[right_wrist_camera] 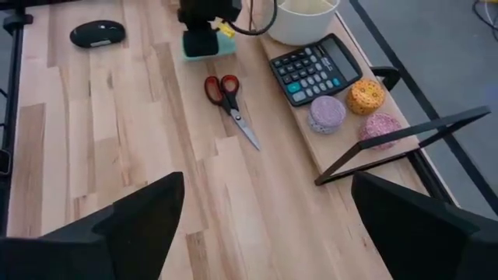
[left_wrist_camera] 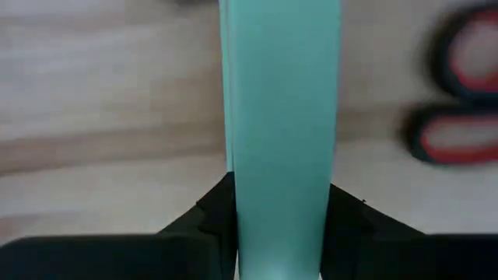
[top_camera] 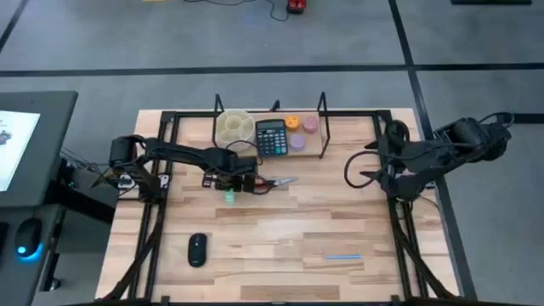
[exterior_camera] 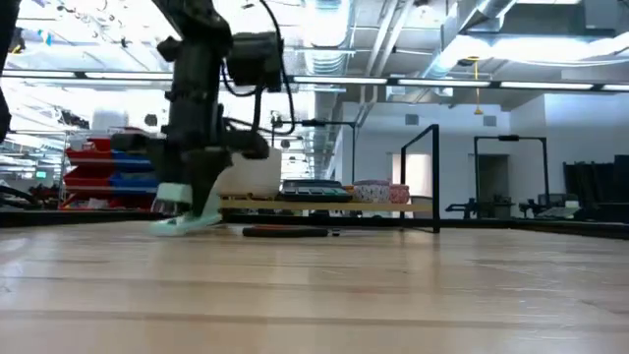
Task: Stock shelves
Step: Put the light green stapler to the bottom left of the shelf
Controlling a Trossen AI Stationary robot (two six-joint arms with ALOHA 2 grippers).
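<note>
- The shelves [top_camera: 280, 144] stand at the table's far edge: a pale plank between thin black uprights, already carrying a cream bowl [top_camera: 233, 127], a calculator [top_camera: 271, 137] and three small round things [top_camera: 299, 132].
- The left gripper [top_camera: 229, 194] sits just in front of the shelves, low over the tabletop [top_camera: 289, 229], its fingers closed on a teal block [left_wrist_camera: 282, 117].
- The block's long axis runs straight out between the fingers; its lower end looks to be at or near the wood.
- Scissors [right_wrist_camera: 227, 97] lie flat just beside that gripper, blades pointing along the shelves' length.
- The right gripper [right_wrist_camera: 264, 225] waits well off the shelves' right end, fingers spread wide and empty.
- The shelves lie straight beyond the left gripper, so this arm is the nearer one; a lift and short reach forward should serve.
</note>
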